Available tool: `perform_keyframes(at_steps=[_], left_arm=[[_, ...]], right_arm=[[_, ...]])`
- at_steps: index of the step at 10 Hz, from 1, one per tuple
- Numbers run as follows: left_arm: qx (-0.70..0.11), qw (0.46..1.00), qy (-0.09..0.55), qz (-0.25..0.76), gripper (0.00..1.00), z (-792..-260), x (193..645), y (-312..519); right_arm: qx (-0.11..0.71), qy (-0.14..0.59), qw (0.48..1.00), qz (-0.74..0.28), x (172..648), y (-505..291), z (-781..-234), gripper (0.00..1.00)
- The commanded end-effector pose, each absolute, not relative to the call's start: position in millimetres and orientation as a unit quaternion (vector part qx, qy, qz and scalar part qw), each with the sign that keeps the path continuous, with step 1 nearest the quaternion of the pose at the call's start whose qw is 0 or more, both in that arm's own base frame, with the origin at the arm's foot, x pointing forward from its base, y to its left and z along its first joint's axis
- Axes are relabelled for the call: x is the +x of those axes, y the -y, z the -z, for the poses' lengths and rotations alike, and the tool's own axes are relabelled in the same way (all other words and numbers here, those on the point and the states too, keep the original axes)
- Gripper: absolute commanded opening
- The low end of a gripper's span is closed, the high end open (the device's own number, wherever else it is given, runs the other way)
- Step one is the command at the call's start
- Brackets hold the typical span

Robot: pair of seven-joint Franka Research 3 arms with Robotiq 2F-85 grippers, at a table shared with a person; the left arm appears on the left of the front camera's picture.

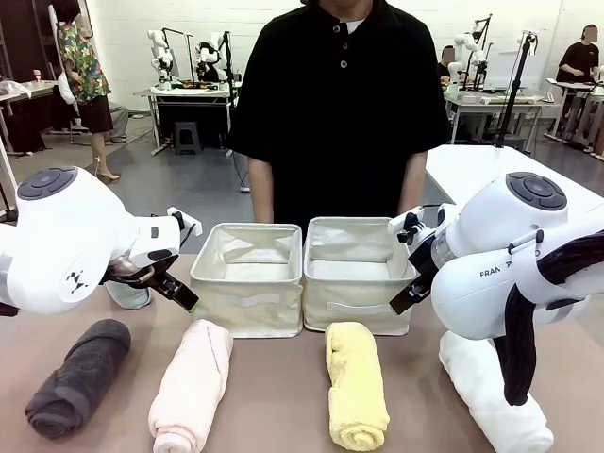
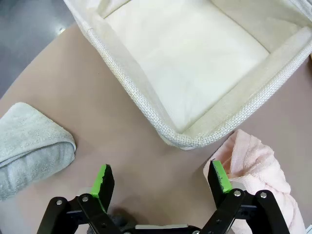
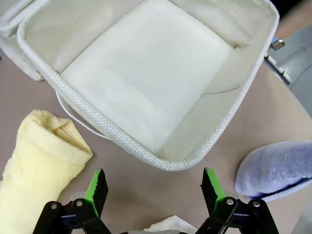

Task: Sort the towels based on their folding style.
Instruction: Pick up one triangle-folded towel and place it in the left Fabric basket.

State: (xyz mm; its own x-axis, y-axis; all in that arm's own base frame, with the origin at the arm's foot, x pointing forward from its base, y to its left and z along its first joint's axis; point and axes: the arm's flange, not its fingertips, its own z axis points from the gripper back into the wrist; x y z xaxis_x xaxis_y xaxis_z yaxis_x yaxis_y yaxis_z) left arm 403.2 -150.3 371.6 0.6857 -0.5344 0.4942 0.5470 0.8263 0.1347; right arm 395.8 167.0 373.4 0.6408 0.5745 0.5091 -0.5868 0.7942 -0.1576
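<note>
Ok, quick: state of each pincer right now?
Left pincer: open, holding nothing.
Right pincer: open, holding nothing.

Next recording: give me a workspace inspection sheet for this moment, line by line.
Surface: brown table, bare between things.
Job's things: grey towel, pink towel, yellow towel and white towel lie rolled in a front row; teal towel beside left basket; blue towel beside right basket; no towel in either basket.
Clutter: nothing seen.
Grippers: left gripper open, holding nothing, over the table by the left basket's corner; right gripper open, holding nothing, by the right basket's corner.
Cables: black hose looped on right arm.
Surroundings: person stands behind the baskets.
</note>
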Motion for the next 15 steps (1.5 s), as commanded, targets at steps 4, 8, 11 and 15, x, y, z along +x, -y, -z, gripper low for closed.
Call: perform_keyframes(at_steps=[4, 8, 11, 15], left_arm=[[-0.012, 0.918, 0.265, 0.295, 1.00, -372, 403, 150], [-0.028, 0.909, 0.277, 0.310, 1.00, -403, 398, 144], [0.043, 0.891, 0.322, 0.317, 1.00, -549, 371, 133], [0.073, 0.875, 0.318, 0.358, 1.00, -674, 330, 133]], right_arm=[[0.011, 0.277, 0.906, -0.321, 396, -167, -373, 1.00], [0.004, 0.297, 0.900, -0.320, 385, -170, -402, 1.00], [-0.042, 0.336, 0.887, -0.313, 324, -177, -536, 1.00], [-0.084, 0.345, 0.886, -0.300, 239, -181, -666, 1.00]])
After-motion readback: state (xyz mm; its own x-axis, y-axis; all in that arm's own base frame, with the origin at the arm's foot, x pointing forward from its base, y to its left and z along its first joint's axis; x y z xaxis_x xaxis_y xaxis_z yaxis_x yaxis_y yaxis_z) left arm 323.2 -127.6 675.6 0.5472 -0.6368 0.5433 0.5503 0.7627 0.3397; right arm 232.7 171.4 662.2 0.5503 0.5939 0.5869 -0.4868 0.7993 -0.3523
